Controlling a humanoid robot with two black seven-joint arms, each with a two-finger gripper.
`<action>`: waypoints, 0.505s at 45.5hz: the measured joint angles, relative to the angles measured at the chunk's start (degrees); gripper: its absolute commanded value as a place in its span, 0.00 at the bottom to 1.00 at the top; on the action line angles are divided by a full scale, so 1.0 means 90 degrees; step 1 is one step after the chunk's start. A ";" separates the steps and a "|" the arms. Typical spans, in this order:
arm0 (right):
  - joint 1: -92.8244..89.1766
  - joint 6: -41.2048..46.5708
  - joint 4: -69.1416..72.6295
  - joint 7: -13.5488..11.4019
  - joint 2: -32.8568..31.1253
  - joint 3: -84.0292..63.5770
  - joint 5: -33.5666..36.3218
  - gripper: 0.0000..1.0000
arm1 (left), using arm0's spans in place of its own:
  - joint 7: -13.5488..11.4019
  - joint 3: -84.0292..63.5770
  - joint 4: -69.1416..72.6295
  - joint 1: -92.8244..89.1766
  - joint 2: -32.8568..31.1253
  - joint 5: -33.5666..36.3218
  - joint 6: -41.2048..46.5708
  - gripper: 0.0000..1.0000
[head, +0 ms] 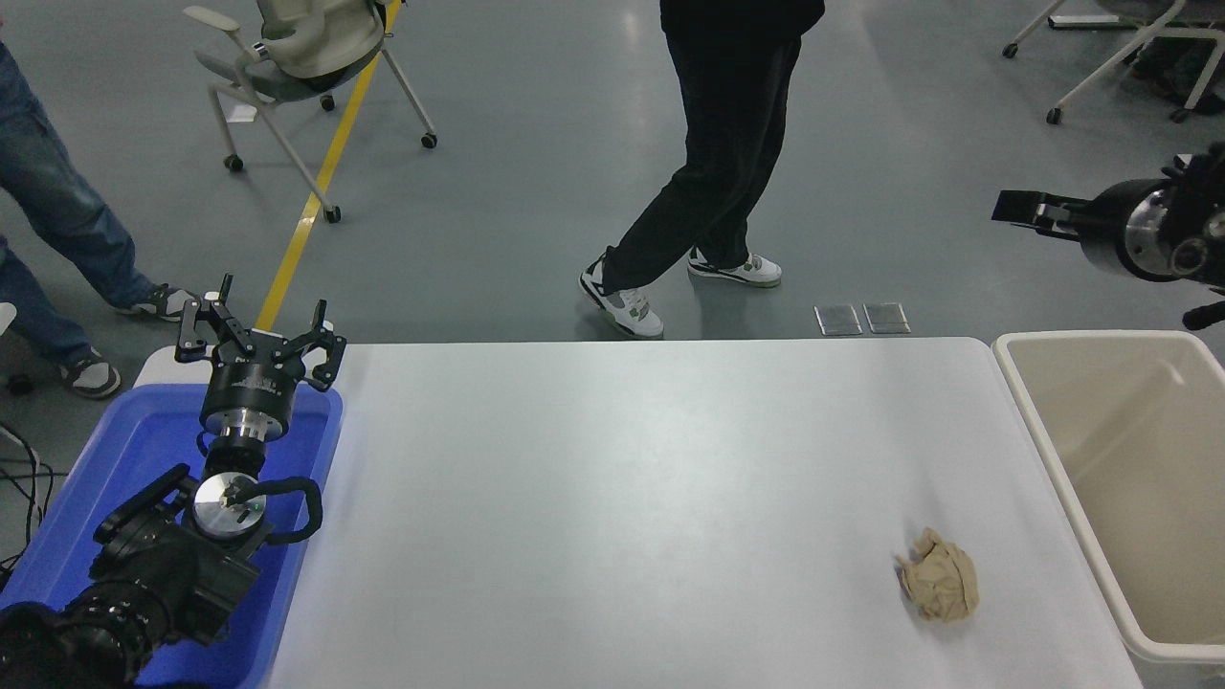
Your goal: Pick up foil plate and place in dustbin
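Note:
The foil plate is out of view. The dustbin (1101, 440), a large beige plastic bin with a thick rim, stands off the table's right end, and what shows of its inside is bare. My right gripper (1016, 207) hangs in the air at the right edge, above and beyond the bin's far rim, pointing left; it is seen side-on and nothing shows in it. My left gripper (260, 327) stays parked over the blue bin at the lower left, open and holding nothing.
A crumpled tan paper ball (940, 576) lies on the white table (622, 478) near its front right. The blue bin (115, 450) sits at the left end. A person in black trousers (718, 153) walks past the far side; another leg (48, 211) and a wheeled chair (297, 57) are at upper left.

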 measured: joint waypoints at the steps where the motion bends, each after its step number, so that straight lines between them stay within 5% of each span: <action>1: 0.0058 0.0077 0.0021 0.0002 0.0039 -0.0034 0.0002 1.00 | 0.0000 0.0000 0.0000 0.0000 0.0000 0.0000 0.0000 0.99; 23: 0.0806 0.1517 0.0221 -0.0023 0.1761 -0.0456 0.0354 1.00 | -0.0001 0.0000 0.0001 0.0000 -0.0002 -0.0002 0.0008 0.99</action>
